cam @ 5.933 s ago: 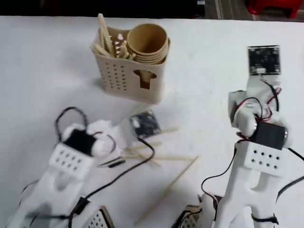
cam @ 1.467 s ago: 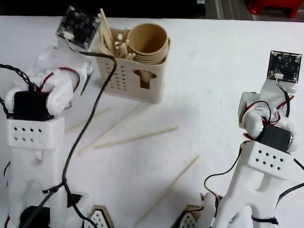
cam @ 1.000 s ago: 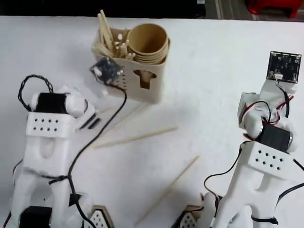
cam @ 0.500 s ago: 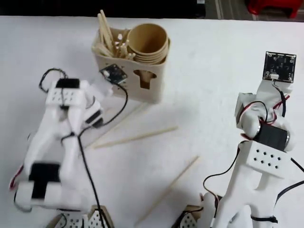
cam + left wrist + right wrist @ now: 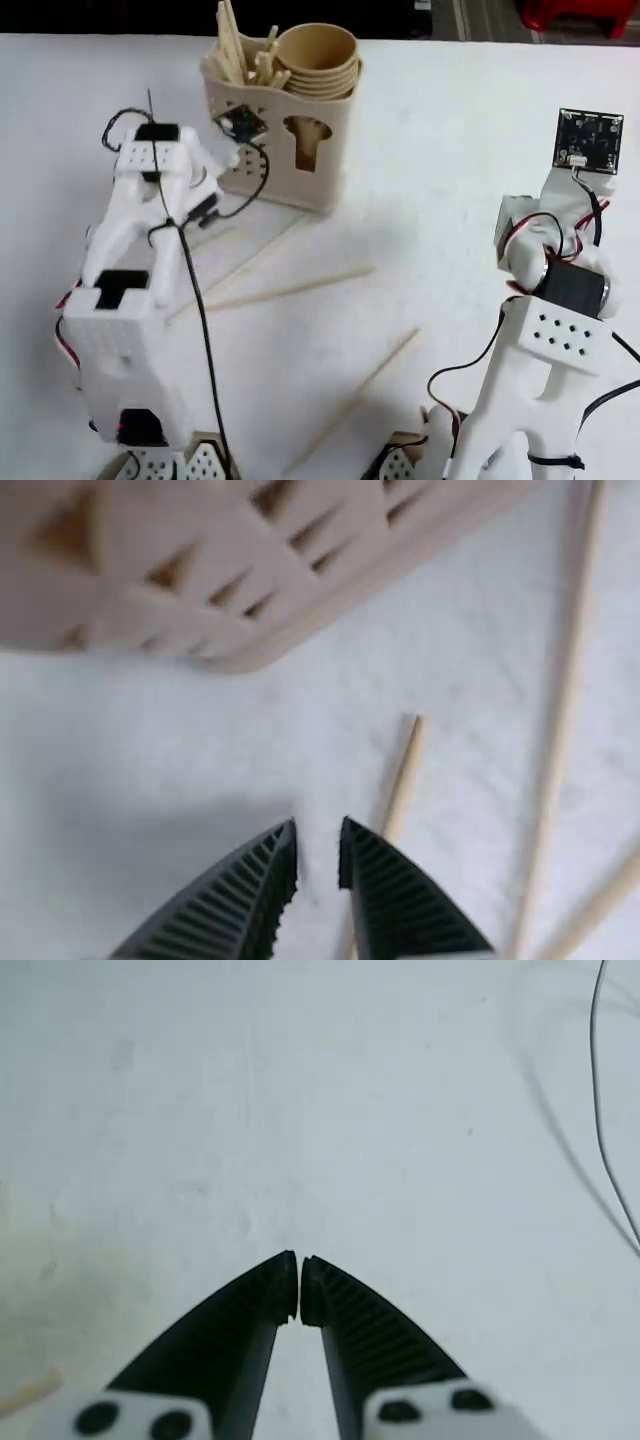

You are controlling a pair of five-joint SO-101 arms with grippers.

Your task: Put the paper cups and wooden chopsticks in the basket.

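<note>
- Already the paper cups (image 5: pixel 318 60) sit nested in the basket (image 5: pixel 285 160), next to a bundle of wooden chopsticks (image 5: pixel 238 50) standing in it.
- Four loose chopsticks (image 5: pixel 285 291) lie on the table (image 5: pixel 450 130) on the arms' side of the basket, one of them well apart from it.
- The left pincer (image 5: pixel 317 842) hangs low just beside the basket's wall. Its tips are parted by a slit and hold nothing, and a chopstick end (image 5: pixel 402 780) lies close by.
- The right pincer (image 5: pixel 299 1288), well away from the basket, is closed on nothing.
</note>
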